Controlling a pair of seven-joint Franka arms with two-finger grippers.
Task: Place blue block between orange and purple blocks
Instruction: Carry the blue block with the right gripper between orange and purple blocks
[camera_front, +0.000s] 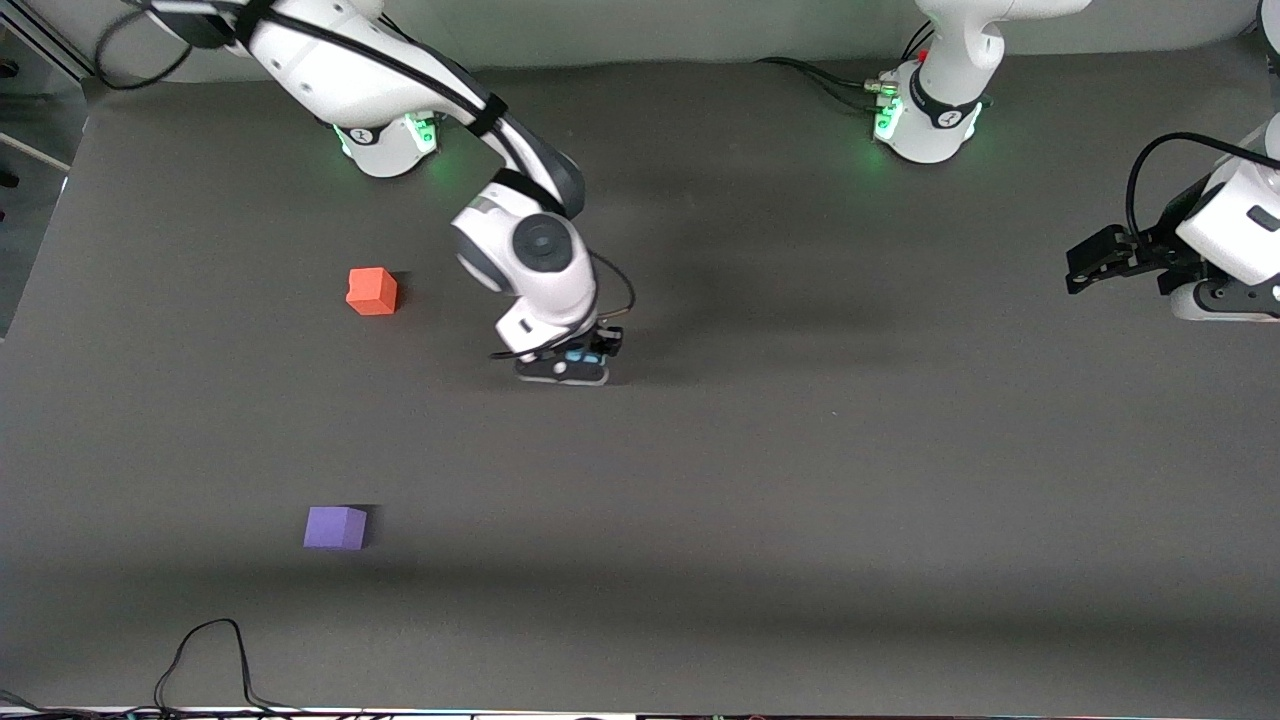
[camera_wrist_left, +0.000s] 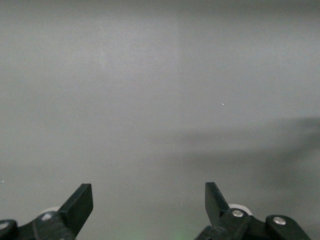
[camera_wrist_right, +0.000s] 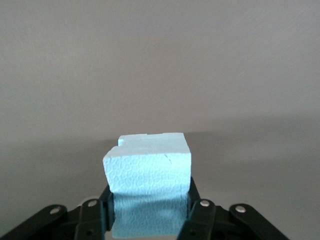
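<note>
Blue block, apparently nothing nearby

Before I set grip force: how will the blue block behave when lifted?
The blue block looks like foam, with a pebbled face and a chipped top edge, so it is probably light and slightly squashy. Its flat faces sit between the right gripper's shut fingers, so slipping seems unlikely. As a cube, it should not roll.

Right gripper low at mid-table, jaws clamped, left gripper waiting raised, jaws spread wide
</note>
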